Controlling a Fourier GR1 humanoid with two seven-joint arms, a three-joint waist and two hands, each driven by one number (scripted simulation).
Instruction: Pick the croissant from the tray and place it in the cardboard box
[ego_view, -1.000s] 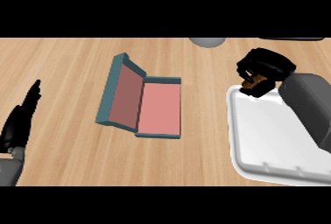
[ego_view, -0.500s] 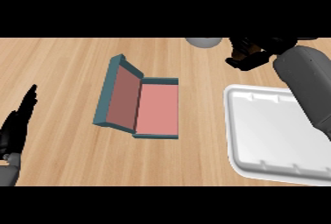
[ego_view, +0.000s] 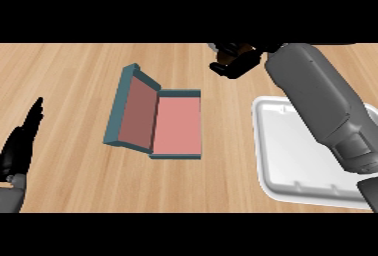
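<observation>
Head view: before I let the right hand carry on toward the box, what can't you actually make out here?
- Brown croissant: only a sliver shows; the black right hand curls round it and the top edge cuts it.
- Grey round object behind that hand: mostly hidden, unidentifiable.
- White plastic tray: right part covered by the grey right forearm.
- Black left hand: seen edge-on at the left edge, resting.
- Open teal box with pink inside: fully visible.
</observation>
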